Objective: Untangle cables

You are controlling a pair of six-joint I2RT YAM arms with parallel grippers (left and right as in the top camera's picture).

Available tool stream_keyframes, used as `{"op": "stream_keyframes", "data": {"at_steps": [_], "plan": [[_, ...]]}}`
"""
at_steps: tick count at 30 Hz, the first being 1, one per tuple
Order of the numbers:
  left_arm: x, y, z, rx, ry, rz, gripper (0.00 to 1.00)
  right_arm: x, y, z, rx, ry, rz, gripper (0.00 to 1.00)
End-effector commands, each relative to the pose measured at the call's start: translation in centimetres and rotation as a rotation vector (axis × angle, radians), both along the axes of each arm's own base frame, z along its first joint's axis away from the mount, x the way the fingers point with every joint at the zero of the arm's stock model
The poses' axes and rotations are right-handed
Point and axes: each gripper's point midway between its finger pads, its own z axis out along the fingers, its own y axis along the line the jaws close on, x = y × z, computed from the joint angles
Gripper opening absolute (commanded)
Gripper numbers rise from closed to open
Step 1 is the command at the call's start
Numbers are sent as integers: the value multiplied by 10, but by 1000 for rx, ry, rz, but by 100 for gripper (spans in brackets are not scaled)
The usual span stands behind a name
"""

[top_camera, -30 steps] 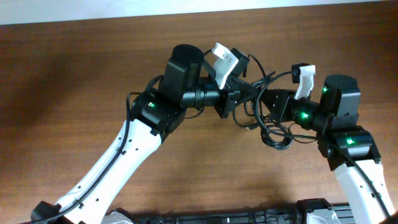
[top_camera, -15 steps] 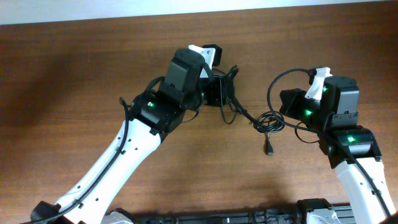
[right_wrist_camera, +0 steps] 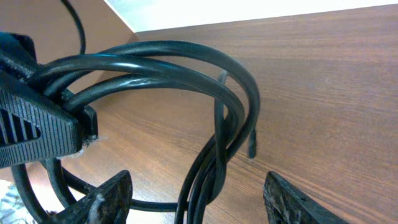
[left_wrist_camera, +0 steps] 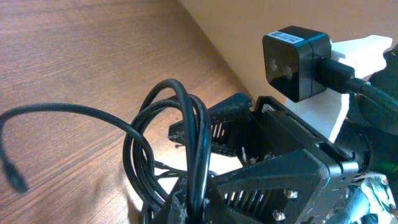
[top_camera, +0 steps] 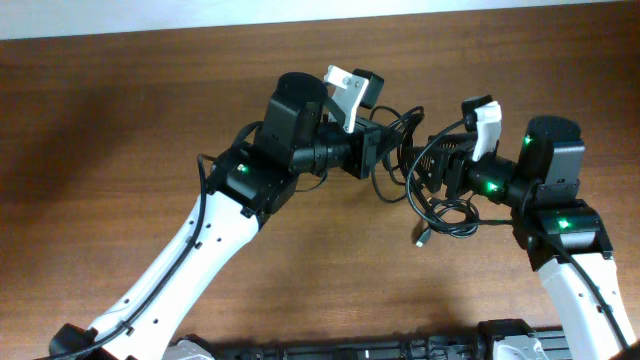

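One tangled bundle of black cables [right_wrist_camera: 186,68], strand count not determinable, sits over the wooden table [top_camera: 120,120] between two grippers. The left gripper [top_camera: 388,152] has its jaws pressed together, pinching the bundle. The right gripper [right_wrist_camera: 202,196] has its jaws spread around the loops. One plug [top_camera: 421,240] is visible.

No text, brand, number or sign can be read in any view. The only printed item is a small white sticker [left_wrist_camera: 283,35] on the top of a black camera housing [left_wrist_camera: 298,63], seen at the far right of the left wrist view. Its print is too small and blurred to make out.
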Motion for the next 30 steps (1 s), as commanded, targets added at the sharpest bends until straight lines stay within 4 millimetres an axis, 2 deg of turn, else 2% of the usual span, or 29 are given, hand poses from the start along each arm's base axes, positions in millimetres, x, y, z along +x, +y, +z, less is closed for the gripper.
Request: {"op": "stream_keyframes", "data": {"at_steps": [1, 8, 10, 11, 12, 13, 15, 17, 18, 26, 29, 30], "plan": [[-11, -2, 30, -73, -54, -59, 0, -2, 6, -1, 20, 6, 46, 46], [-17, -9, 36, -95, -70, -92, 0, 1, 7, -8, 24, 29, 51, 44], [-22, -13, 37, -98, -73, -105, 0, 2, 7, -6, 24, 20, 51, 38], [-23, -14, 37, -98, -75, -108, 0, 2, 7, -6, 24, 15, 51, 27], [-23, -14, 38, -98, -76, -107, 0, 2, 7, -6, 24, 16, 51, 10], [-23, -14, 38, -98, -77, -107, 0, 2, 7, -6, 24, 16, 52, 4], [-16, -12, 36, -83, -87, -65, 0, 1, 8, -5, 32, 16, 63, 4], [11, 2, 23, -54, 25, 158, 0, -4, 14, -1, 57, 16, 102, 4], [14, 5, 21, -54, 49, 194, 0, -5, 14, -1, 58, 17, 105, 4], [16, 7, 18, -39, 52, 214, 0, -6, 13, -6, 56, 41, 93, 4], [3, -1, 22, -66, 69, 126, 0, 5, -19, -39, -55, 175, -136, 4], [-4, -4, 25, -74, 52, 71, 0, 5, -21, -41, -62, 180, -145, 4]]}}
